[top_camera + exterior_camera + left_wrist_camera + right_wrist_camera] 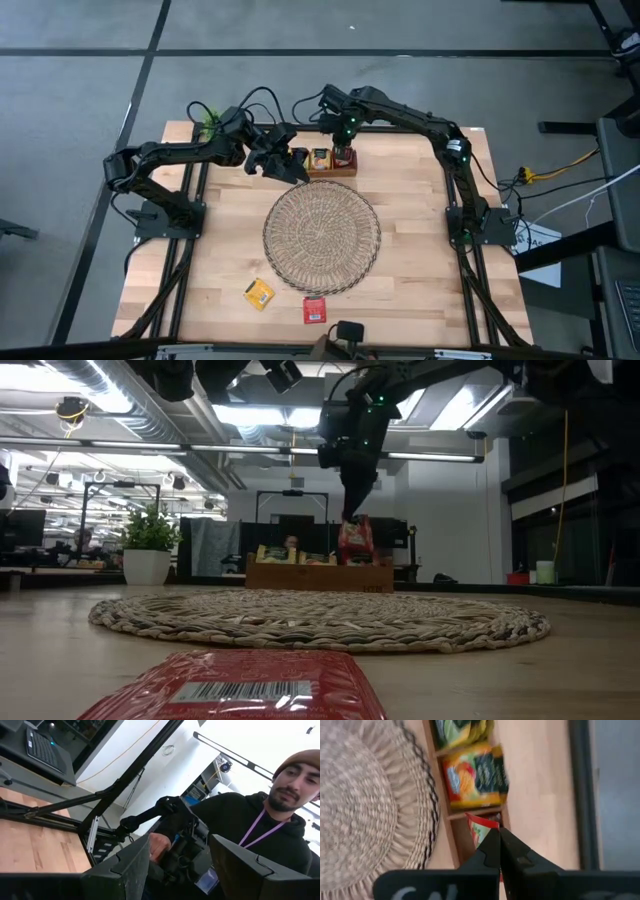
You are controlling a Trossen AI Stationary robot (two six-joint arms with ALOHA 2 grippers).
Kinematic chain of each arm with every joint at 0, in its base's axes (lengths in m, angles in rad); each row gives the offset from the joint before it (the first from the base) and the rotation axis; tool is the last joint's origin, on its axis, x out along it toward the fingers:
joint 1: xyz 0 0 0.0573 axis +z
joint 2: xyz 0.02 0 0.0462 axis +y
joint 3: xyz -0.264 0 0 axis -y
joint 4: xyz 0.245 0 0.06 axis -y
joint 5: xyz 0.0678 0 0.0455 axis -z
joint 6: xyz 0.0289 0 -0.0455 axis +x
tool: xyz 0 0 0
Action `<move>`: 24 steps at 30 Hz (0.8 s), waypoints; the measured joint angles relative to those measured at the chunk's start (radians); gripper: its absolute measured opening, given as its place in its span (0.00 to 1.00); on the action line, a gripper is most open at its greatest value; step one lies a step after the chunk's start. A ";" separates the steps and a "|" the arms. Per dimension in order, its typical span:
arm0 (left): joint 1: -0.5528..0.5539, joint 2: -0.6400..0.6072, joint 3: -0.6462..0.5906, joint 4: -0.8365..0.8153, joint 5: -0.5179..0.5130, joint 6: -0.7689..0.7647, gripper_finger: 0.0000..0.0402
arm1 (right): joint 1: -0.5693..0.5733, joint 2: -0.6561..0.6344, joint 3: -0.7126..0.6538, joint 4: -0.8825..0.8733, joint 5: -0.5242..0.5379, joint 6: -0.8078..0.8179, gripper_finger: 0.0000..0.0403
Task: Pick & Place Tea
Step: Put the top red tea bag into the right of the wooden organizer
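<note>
We find the right gripper (343, 148) closed on a red tea sachet (481, 826) at the end compartment of the wooden tea box (326, 169), which sits just beyond the wicker mat (321, 237) — the place step, by our judgement. The left gripper (272, 160) hangs open beside the box, holding nothing. Two sachets — one yellow (259, 293), one red (314, 309) — lie near the front edge; the next move calls for lowering the held sachet into the compartment and letting it go.
</note>
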 joint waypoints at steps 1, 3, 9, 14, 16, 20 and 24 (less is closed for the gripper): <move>0.000 0.000 0.000 0.000 0.000 0.003 0.50 | 0.000 0.000 -0.012 -0.002 0.000 0.001 0.00; 0.000 0.000 0.000 0.000 0.000 0.003 0.50 | 0.000 -0.002 -0.037 0.001 0.000 0.003 0.00; 0.000 0.000 0.000 0.000 -0.011 0.002 0.50 | 0.003 -0.011 -0.056 0.043 0.009 0.020 0.00; 0.000 0.000 0.000 0.000 -0.016 -0.001 0.50 | 0.000 -0.011 -0.064 0.062 0.011 0.034 0.00; 0.000 0.000 0.000 0.000 -0.017 -0.009 0.50 | -0.001 -0.011 -0.064 0.056 0.028 0.033 0.00; 0.000 0.000 0.000 0.000 -0.018 -0.011 0.50 | -0.004 -0.011 -0.064 0.053 0.058 0.034 0.00; 0.000 0.000 0.000 0.000 -0.019 -0.011 0.50 | -0.014 -0.011 -0.065 0.025 0.059 0.046 0.00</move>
